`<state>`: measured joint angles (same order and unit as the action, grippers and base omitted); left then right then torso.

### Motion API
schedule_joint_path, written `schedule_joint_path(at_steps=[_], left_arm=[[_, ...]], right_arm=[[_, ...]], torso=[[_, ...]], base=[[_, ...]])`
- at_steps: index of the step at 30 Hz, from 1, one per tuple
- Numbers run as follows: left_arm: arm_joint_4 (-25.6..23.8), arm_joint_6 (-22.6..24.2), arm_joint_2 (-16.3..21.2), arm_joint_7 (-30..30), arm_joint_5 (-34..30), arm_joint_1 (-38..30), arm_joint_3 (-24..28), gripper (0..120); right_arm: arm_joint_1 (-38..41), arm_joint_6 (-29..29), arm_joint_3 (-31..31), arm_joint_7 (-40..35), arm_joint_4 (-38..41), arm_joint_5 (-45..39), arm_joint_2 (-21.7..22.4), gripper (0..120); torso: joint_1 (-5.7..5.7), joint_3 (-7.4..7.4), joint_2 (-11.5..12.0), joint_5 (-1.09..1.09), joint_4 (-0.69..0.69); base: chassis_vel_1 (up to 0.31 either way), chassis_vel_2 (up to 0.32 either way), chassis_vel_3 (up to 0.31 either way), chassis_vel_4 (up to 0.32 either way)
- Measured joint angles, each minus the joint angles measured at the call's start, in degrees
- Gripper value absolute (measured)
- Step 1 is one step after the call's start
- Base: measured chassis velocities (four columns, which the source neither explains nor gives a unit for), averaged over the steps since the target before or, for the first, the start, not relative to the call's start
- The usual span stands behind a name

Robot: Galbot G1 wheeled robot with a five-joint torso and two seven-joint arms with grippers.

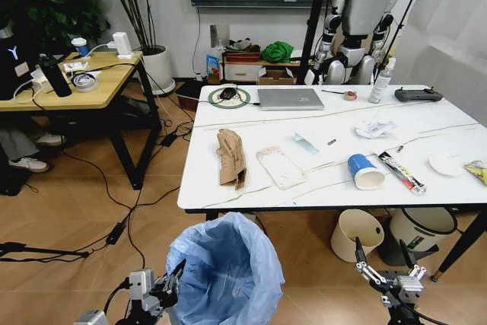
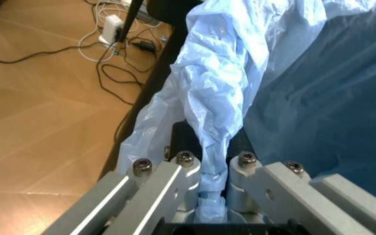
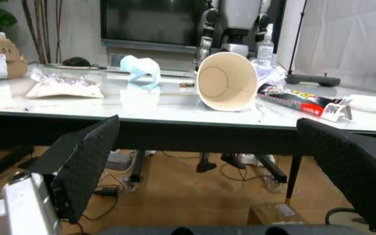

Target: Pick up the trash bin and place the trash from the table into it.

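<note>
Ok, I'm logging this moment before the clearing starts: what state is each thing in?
trash bin: held up in front of the table edge, bag open.
left gripper: shut on the bin's bag rim.
right gripper: open, empty, low before the table.
blue paper cup: tipped on its side, mouth toward the robot.
brown paper bag: crumpled, lying flat.
clear package: flat on the table.
laptop: closed.

Even, bright indoor light fills the room, with soft daylight glowing through the curtain (image 1: 456, 13) at the right. The white worktop (image 1: 251, 123) shows mild glare and faint reflections. Under it, shadows are soft. In the left wrist view the blue bag (image 2: 221, 98) is sharp; the floor (image 2: 37, 112) looks softer.
</note>
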<state>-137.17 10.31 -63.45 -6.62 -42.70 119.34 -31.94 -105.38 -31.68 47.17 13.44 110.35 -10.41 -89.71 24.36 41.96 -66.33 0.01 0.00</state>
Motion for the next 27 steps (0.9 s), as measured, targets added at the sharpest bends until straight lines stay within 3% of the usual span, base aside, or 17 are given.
schedule_joint_path(at_steps=[11, 27], left_arm=[[2.15, 1.94, -0.3, 0.98, 1.16, -0.85, -1.35, 0], [1.45, 2.1, -0.64, -0.11, 1.83, -1.57, -1.22, 0]], right_arm=[[0.61, 1.97, 2.07, -4.3, 2.55, -2.72, 2.71, 100], [-2.18, 1.82, 2.37, -4.52, 7.69, -4.51, 2.39, 100]], torso=[[-0.14, -0.18, 0.32, 0.0, 0.01], [-0.26, -0.33, 0.58, -0.01, 0.0]], base=[[0.0, 0.0, 0.0, 0.0], [0.0, 0.0, 0.0, 0.0]])
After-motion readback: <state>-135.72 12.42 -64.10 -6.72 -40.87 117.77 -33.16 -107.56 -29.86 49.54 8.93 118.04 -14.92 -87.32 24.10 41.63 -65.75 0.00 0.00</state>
